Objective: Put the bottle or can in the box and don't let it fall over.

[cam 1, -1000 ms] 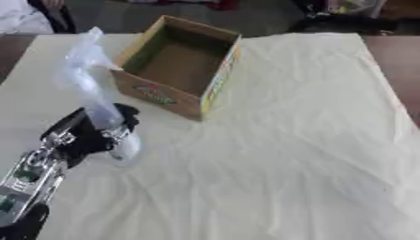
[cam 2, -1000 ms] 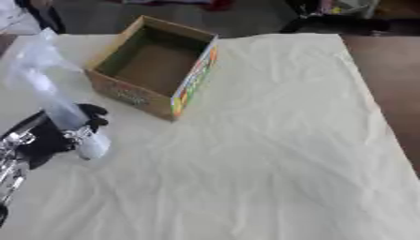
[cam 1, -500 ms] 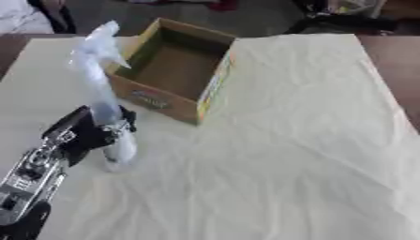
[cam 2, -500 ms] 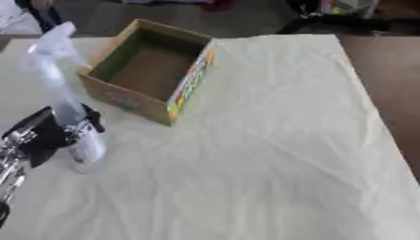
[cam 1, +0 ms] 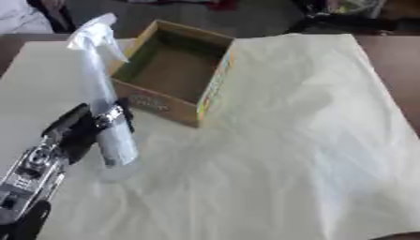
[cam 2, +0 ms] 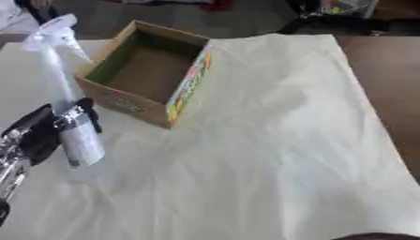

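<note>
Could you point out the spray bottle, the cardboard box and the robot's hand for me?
spray bottle (cam 1: 115, 140), left eye view, on its clear lower body.
cardboard box (cam 1: 175, 77), left eye view, on its bare inner floor.
left hand (cam 1: 72, 132), left eye view, on the black palm beside the bottle.

On my screen: tall translucent white spray bottle (cam 1: 105, 101), pale trigger head, whitish lower body. My black left hand with silver joints (cam 1: 78, 129), dark fingers banding the bottle. Open brown cardboard box (cam 1: 175, 70): tan outside, greenish inner walls, dull brown floor, one side striped in red, yellow and green print. Cream wrinkled cloth (cam 1: 287, 140) over a dark brown table (cam 1: 402, 56).
</note>
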`<state>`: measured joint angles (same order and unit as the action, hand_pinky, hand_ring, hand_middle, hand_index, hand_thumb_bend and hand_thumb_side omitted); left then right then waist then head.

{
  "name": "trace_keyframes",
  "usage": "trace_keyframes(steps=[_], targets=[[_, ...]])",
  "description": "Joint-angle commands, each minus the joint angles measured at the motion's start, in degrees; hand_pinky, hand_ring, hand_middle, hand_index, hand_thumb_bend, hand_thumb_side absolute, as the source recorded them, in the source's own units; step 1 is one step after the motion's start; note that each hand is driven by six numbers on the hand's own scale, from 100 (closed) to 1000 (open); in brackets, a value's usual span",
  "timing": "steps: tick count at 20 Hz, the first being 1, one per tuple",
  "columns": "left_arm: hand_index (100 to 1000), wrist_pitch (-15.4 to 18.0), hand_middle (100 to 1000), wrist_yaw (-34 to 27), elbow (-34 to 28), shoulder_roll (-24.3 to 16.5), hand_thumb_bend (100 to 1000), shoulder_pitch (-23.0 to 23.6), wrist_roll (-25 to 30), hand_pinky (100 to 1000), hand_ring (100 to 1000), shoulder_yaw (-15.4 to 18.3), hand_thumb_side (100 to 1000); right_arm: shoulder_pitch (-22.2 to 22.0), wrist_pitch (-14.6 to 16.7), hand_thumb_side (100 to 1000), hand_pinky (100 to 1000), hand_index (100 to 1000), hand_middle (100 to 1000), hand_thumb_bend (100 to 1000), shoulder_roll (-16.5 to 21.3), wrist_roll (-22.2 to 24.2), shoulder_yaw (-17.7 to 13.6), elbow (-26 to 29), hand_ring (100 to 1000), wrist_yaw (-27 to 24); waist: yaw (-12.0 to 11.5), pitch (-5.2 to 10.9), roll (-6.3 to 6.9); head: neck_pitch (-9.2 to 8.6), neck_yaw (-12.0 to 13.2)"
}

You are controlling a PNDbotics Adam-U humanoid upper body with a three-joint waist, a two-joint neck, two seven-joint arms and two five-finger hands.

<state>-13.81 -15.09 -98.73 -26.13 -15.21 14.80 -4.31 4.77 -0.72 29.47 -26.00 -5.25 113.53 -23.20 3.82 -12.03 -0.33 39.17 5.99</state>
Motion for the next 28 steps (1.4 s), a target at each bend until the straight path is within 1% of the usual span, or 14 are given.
trace_keyframes(steps=[1, 5, 6, 8, 15, 19, 22, 25, 28], targets=[[106, 1.4, 330, 0.2, -2.0, -1.1, 100, -1.1, -0.6, 1000, 519, 1.0, 656, 0.4, 0.0, 523, 956, 753, 958, 100, 1.2, 0.0, -0.6, 1.1, 1000, -0.2, 0.0, 0.86, -0.02, -0.52, -0.1], [106, 2.1, 330, 0.3, -2.1, -1.2, 100, -1.2, -1.1, 1000, 519, 1.1, 656, 0.4, 0.0, 523, 956, 753, 958, 100, 1.2, 0.0, -0.5, 1.1, 1000, -0.2, 0.0, 0.86, -0.02, -0.52, -0.1], [112, 2.3, 341, 0.4, -2.3, -1.3, 100, -1.3, -1.2, 1000, 532, 1.2, 672, 0.3, 0.0, 523, 959, 752, 957, 100, 1.2, 0.0, -0.5, 1.1, 1000, -0.2, 0.0, 0.92, -0.01, -0.49, -0.1], [114, 3.1, 344, 1.4, -3.4, -2.0, 100, -2.3, -2.1, 1000, 539, 1.9, 672, 0.3, 0.0, 524, 960, 753, 957, 100, 1.2, 0.0, -0.6, 1.1, 1000, -0.3, 0.0, 1.02, 0.04, -0.51, -0.2], [125, 4.7, 366, 4.2, -6.3, -4.1, 100, -5.6, -5.5, 1000, 563, 2.6, 672, 0.1, 0.1, 524, 962, 753, 956, 100, 1.4, -0.2, -0.7, 1.1, 1000, -0.3, -0.1, 1.23, 0.26, -0.27, -0.7], [126, 6.0, 365, 6.0, -7.2, -5.4, 100, -9.0, -7.6, 1000, 564, 3.1, 672, 0.1, 0.0, 524, 963, 753, 956, 100, 1.5, -0.1, -0.7, 1.1, 1000, -0.4, 0.0, 1.37, 0.42, -0.37, -1.2], [125, 6.5, 359, 6.7, -6.0, -6.1, 100, -12.6, -9.5, 1000, 560, 3.1, 672, 0.1, 0.0, 524, 963, 753, 956, 100, 1.5, 0.0, -0.6, 1.1, 1000, -0.4, 0.2, 1.49, 0.52, -0.52, -2.2], [125, 7.1, 356, 7.5, -3.6, -6.7, 100, -16.8, -10.7, 1000, 559, 2.4, 672, 0.3, -0.1, 524, 962, 753, 956, 100, 1.6, 0.1, -0.4, 1.1, 1000, -0.5, 0.6, 1.56, 0.62, -0.73, -2.9], [125, 7.8, 351, 8.5, 0.0, -7.5, 100, -20.9, -11.8, 1000, 556, 1.9, 672, 0.6, -0.2, 525, 963, 753, 956, 100, 1.6, 0.3, -0.2, 1.1, 1000, -0.7, 1.3, 1.55, 0.80, -1.07, -2.6]])
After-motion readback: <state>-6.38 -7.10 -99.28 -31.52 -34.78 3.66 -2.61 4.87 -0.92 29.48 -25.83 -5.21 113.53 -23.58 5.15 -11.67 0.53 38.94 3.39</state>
